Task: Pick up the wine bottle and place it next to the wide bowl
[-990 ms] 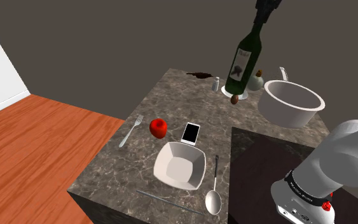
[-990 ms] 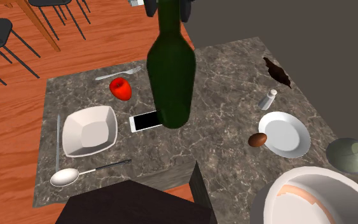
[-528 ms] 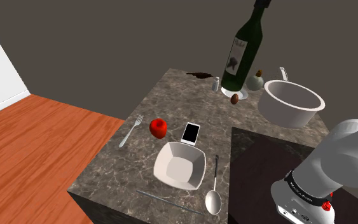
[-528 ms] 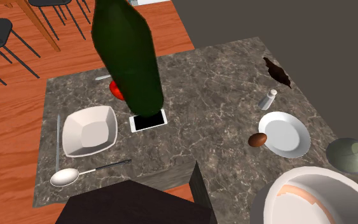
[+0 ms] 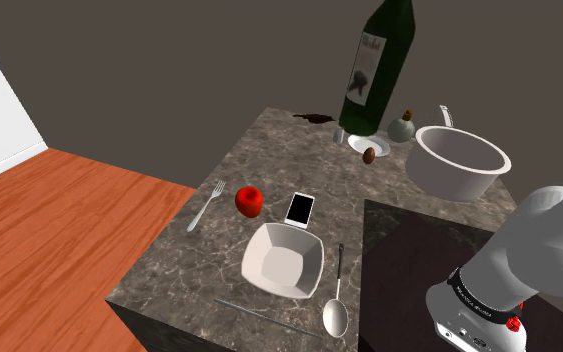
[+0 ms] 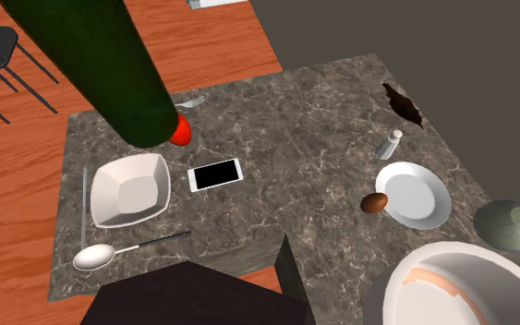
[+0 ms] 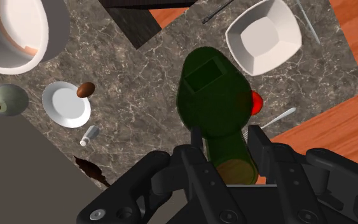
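Smooth dark-green wine bottle (image 5: 374, 70), veined stone counter (image 5: 279, 160), wooden plank floor (image 5: 59, 230).

No writing could be read anywhere. The wine bottle (image 5: 377, 66) bore a pale label (image 5: 365, 72) with a small dark figure and a faint line of marks near its top, too small to make out as words.

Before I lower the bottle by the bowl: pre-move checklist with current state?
1. Grip: gripper clasps the wine bottle by its neck: ok.
2. Clearance: bottle hangs well above the counter: ok.
3. Over drop spot: wrist view lines its base up with the phone, not the white square bowl: not ok.
4. Free spot: phone and spoon crowd the bowl: cannot tell.
5. Bottle vertical: cannot tell.
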Controlling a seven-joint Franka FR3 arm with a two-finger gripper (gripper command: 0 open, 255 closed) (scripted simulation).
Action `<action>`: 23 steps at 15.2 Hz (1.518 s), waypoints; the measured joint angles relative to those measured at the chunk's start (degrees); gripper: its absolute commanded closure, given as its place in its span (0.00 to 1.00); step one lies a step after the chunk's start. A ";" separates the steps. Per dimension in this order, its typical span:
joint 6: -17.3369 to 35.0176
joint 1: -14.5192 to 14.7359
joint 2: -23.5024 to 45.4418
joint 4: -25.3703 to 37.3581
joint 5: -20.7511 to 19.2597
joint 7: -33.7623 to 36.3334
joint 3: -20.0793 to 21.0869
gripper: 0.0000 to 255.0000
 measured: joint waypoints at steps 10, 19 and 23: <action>7.95 0.34 -6.44 -14.39 1.20 0.44 -0.40 1.00; 15.56 0.64 -11.64 -27.16 1.87 0.21 -0.86 1.00; 18.75 0.81 -13.72 -32.41 2.14 0.24 -0.92 1.00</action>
